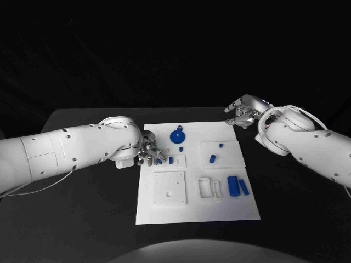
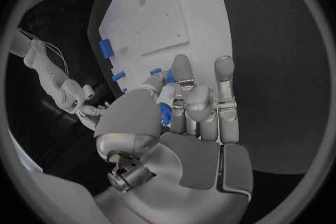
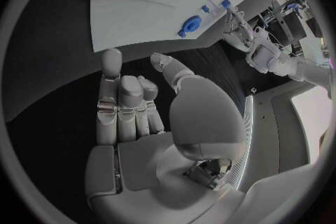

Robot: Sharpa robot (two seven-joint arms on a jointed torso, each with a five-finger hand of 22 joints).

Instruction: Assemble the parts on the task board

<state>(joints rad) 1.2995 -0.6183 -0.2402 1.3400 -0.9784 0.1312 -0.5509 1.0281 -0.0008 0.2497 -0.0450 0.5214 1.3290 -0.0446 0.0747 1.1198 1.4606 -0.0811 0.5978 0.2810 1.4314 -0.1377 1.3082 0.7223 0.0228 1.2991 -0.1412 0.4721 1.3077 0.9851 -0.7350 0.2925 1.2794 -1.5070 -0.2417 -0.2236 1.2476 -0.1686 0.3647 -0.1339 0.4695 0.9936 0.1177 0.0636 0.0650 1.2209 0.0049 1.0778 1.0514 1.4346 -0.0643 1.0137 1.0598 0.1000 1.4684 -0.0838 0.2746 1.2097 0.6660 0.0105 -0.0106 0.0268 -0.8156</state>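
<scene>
Head view: the white task board (image 1: 198, 213) lies in the middle of the black table (image 1: 80, 219), carrying raised white blocks and small blue parts: a round blue piece (image 1: 178, 136) near its far edge, a short blue peg (image 1: 213, 158) right of centre, and a blue cylinder (image 1: 233, 186) toward its right edge. The left hand (image 1: 150, 154) hovers above the board's left edge. The right hand (image 1: 244, 112) hovers off the board's far right corner, over bare table.

Left wrist view: the left hand's fingers (image 2: 183, 92) curl around a small blue part (image 2: 164, 112), holding it at the board's edge.

Right wrist view: the right hand (image 3: 150, 117) holds nothing, fingers loosely apart above the dark table
</scene>
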